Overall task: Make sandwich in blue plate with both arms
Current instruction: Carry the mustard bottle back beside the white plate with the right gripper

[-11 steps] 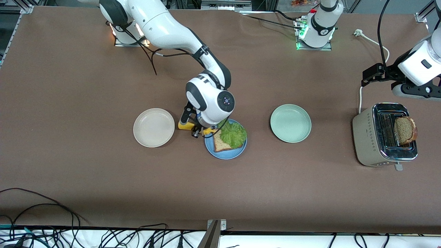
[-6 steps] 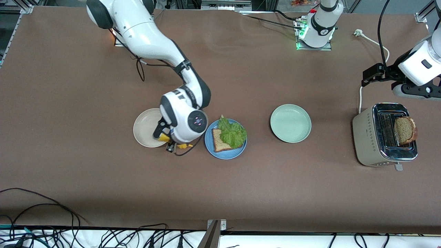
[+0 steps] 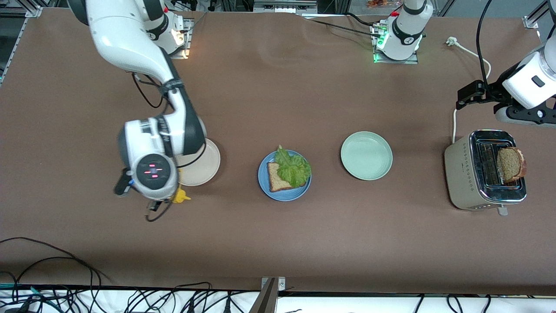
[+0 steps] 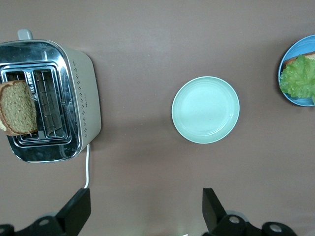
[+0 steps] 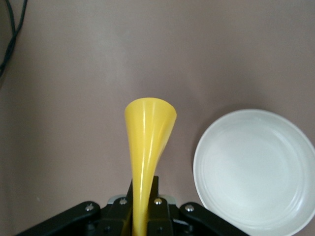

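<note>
Right tool (image 5: pixel 142 189): black fingertips closed on a yellow cone-shaped tool, over bare brown surface (image 5: pixel 74 73). Beige plate (image 5: pixel 256 169) just beside, empty. Black cable (image 5: pixel 11 29) at frame edge.

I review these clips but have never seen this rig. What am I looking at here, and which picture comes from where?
Two white robot arms work at a brown table. The wide picture is from a high camera facing them; the other two are from cameras on each wrist. On the table: a beige plate, a blue plate holding a bread slice topped with lettuce, a green plate, and a toaster with another slice sticking out. The right hand, beside the beige plate, is shut on a yellow tool. The left hand hangs open above the table near the toaster, holding nothing.
</note>
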{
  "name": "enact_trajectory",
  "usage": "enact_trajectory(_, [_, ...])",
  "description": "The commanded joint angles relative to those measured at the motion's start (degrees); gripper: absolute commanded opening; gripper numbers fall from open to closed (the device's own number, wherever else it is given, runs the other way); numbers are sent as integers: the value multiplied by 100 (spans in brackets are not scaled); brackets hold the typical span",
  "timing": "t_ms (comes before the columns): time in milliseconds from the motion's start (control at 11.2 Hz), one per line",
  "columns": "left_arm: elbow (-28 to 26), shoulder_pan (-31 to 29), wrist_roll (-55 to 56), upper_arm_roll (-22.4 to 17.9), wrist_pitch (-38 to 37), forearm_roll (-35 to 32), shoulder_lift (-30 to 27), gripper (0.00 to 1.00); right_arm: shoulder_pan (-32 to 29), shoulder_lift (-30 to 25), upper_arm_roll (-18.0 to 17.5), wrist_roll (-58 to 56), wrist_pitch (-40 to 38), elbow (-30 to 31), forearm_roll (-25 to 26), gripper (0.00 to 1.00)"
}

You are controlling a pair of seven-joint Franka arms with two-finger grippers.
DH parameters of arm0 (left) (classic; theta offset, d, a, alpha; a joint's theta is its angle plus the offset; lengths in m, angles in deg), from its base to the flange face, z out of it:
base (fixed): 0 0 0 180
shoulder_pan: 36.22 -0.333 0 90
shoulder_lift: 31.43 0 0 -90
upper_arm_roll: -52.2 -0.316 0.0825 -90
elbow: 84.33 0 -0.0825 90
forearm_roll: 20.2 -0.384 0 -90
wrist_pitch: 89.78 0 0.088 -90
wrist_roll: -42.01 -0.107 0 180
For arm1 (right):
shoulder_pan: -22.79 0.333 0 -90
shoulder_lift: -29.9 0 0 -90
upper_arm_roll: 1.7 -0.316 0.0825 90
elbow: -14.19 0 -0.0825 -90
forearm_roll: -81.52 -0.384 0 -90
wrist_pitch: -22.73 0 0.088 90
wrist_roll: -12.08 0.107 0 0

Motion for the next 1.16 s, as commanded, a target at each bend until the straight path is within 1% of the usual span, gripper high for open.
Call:
enact_trajectory(0, [5,-6,-128,-12,31,-52,-15,100,-672,-549,-212,-874,-3,324,-661,0])
enact_trajectory(90, [5,-6,-128,-12,31,-52,-7,100,-788,-743,-222,-1504,76,640,-985,0])
enact_trajectory(179, [5,-6,-128,-12,31,-52,-15,100,-954,-1024,-222,-2006,338,983,-1232,0])
enact_trajectory(358, [5,-6,-120,-12,31,-52,-6,100,-1358,-1412,-222,-2780,831,1651,-1759,0])
enact_trajectory(537, [5,-6,-128,-12,31,-52,-6,100,-1614,-1597,-196,-3939,1034,2188,-2488,0])
enact_trajectory(627, [5,-6,-128,-12,31,-52,-6,100,-1763,-1641,-187,-4301,1078,2364,-2674,0])
enact_trajectory(806, [5,-6,-119,-21,100,-52,11,100,-1843,-1799,-186,-4891,1446,2821,-2755,0])
enact_trajectory(896, [5,-32,-128,-21,136,-52,46,100,-1896,-1922,-186,-5146,1674,3171,-2999,0])
enact_trajectory(1075, [5,-33,-198,-230,320,-60,151,100,-1922,-2080,-178,-5700,1694,3717,-3823,0])
